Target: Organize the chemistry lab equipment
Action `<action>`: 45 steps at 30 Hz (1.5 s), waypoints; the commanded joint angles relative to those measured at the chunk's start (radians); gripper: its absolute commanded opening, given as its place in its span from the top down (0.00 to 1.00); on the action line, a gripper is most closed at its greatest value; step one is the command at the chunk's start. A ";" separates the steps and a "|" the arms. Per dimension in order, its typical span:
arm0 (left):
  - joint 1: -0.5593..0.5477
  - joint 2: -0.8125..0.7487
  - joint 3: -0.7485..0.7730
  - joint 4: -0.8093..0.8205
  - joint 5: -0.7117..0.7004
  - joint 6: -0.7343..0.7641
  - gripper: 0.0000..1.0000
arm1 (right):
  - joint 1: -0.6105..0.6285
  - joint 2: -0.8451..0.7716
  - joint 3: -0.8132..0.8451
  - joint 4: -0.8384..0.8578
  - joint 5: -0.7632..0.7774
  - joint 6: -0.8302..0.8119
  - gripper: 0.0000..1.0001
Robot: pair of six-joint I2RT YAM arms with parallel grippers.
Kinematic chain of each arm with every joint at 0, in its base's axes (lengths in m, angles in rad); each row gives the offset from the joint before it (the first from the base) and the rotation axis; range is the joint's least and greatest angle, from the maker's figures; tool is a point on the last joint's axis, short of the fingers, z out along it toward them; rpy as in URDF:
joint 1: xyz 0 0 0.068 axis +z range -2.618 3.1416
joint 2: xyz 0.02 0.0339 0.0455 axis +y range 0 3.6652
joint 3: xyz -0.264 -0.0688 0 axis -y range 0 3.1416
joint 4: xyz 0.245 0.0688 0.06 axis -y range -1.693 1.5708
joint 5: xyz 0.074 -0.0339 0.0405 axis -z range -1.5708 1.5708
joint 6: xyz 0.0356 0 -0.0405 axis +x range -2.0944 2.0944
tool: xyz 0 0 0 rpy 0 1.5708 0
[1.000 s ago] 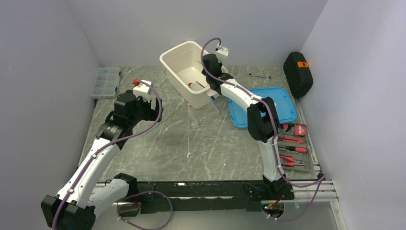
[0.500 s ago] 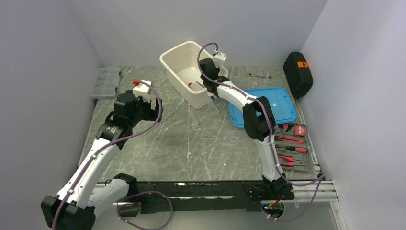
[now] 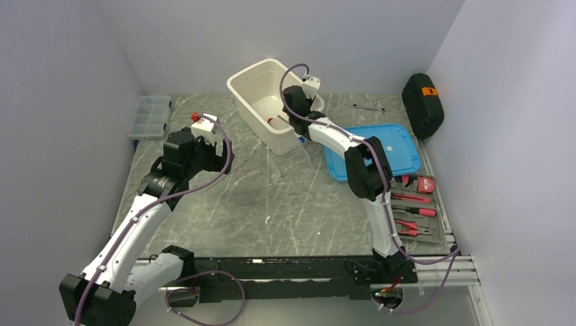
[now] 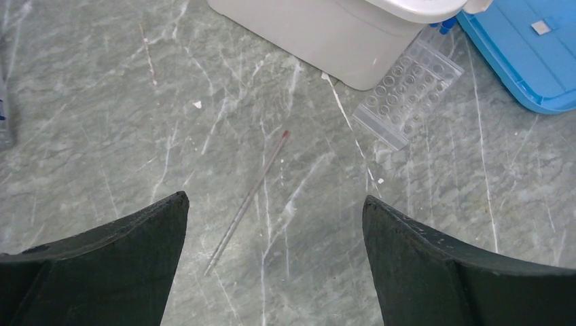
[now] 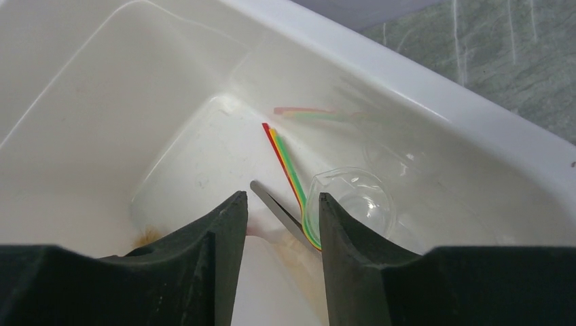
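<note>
From above, we see the left gripper (image 3: 216, 151) poised over the table, left of the white bin (image 3: 253, 88). The right gripper (image 3: 291, 123) reaches down into the bin.

At the left wrist our fingers gape wide, empty, above a thin red-tipped rod (image 4: 248, 200). The tube rack (image 4: 409, 95) lies just beside the bin.

At the right wrist the fingers stand close together over a metal strip (image 5: 275, 206). They do not clamp it.
</note>
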 commanded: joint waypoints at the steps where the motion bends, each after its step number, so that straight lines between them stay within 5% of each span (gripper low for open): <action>1: 0.028 0.040 0.032 0.014 0.074 -0.016 0.01 | 0.016 -0.134 -0.064 0.141 0.008 -0.078 0.53; 9: 0.078 0.207 0.078 -0.039 0.133 -0.032 0.01 | 0.039 -0.346 -0.255 0.323 -0.119 -0.216 0.42; 17: 0.098 0.415 0.124 -0.112 0.030 -0.016 0.01 | 0.028 -0.509 -0.299 0.234 -0.336 -0.298 0.32; 31: 0.127 0.744 0.214 -0.207 0.009 -0.013 0.26 | -0.080 -0.959 -0.780 0.266 -0.533 -0.194 0.27; 45: 0.153 0.844 0.253 -0.236 0.125 -0.043 0.42 | -0.101 -1.015 -0.866 0.283 -0.556 -0.145 0.27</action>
